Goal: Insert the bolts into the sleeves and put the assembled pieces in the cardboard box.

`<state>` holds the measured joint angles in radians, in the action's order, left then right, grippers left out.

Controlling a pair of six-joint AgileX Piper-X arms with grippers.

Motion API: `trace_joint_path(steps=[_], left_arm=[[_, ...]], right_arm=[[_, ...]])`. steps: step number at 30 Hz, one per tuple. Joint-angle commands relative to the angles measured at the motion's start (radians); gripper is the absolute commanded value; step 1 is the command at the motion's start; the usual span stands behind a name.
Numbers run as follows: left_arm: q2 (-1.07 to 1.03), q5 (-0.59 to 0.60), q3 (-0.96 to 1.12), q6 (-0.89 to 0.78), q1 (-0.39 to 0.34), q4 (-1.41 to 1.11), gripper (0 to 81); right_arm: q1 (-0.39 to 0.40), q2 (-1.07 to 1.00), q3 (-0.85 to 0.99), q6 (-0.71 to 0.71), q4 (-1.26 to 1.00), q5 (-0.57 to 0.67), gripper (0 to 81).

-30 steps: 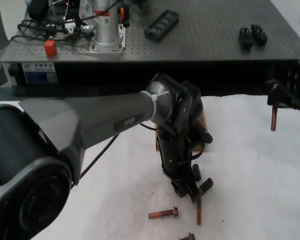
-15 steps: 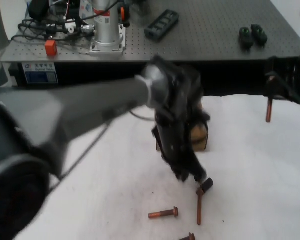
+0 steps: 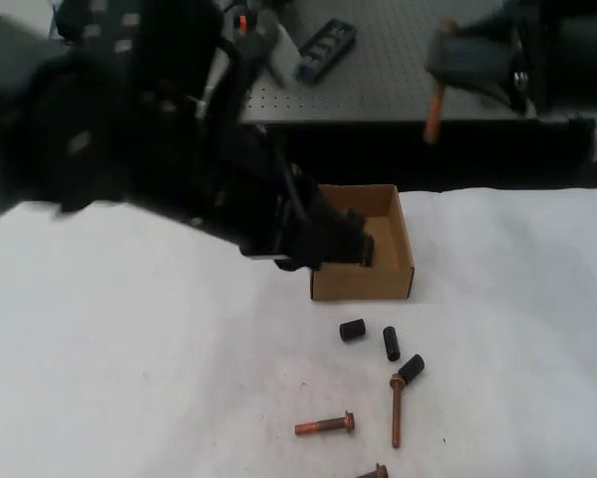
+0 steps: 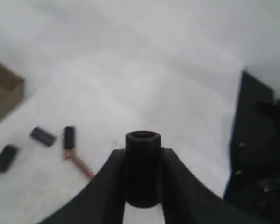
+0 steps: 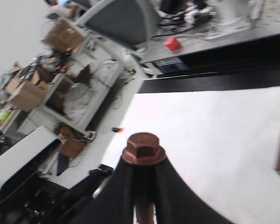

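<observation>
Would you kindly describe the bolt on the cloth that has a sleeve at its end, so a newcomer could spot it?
Start at the cardboard box on the white cloth. Nearer the camera than the box lie loose parts. The wanted bolt alone has a black sleeve at its far end; the other bolts lie bare.

desk [image 3: 537,329]: covered w/ white sheet [image 3: 129,378], slightly wrinkled; everything below lies on the sheet.
cardboard box [image 3: 363,282]: open top, sits toward the far side of the sheet, about mid-width.
sleeve 1 [image 3: 352,330]: black, on its side, just in front of box.
sleeve 2 [image 3: 391,344]: black, on its side, just beside sleeve 1, not touching.
sleeve 3 [image 3: 411,369]: black, tilted, touching one end of bolt 1.
bolt 1 [image 3: 396,413]: copper-colored, lying flat, shaft pointing toward near edge.
bolt 2 [image 3: 325,426]: copper-colored, lying crosswise, near bolt 1, apart from it.
bolt 3 [image 3: 373,471]: at near edge of high view, partly cut off.
</observation>
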<state>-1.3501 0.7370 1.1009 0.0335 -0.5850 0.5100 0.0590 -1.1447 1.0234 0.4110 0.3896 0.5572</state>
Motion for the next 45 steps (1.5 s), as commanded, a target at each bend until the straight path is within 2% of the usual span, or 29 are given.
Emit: trace_joint_path(steps=[1, 4, 9, 19, 26, 45], left_arm=[[0.139, 0.141, -0.095, -0.096, -0.003, -0.141, 0.6], [0.198, 0.181, -0.116, -0.111, -0.003, -0.144, 0.6], [0.218, 0.271, -0.116, -0.128, -0.003, -0.179, 0.6], [0.218, 0.289, -0.116, -0.245, -0.003, -0.289, 0.6], [0.218, 0.276, -0.116, -0.305, -0.003, -0.363, 0.6], [0.218, 0.162, -0.116, -0.367, -0.003, -0.373, 0.6]], right_arm=[[0.139, 0.089, 0.006, 0.063, -0.135, 0.074, 0.1], [0.173, 0.119, 0.006, 0.076, -0.134, 0.029, 0.1], [0.218, 0.134, 0.006, 0.113, -0.134, 0.038, 0.1], [0.316, 0.136, 0.006, 0.121, -0.134, 0.036, 0.1], [0.313, 0.136, 0.006, 0.121, -0.137, -0.014, 0.1], [0.313, 0.146, 0.006, 0.121, -0.210, -0.051, 0.1]])
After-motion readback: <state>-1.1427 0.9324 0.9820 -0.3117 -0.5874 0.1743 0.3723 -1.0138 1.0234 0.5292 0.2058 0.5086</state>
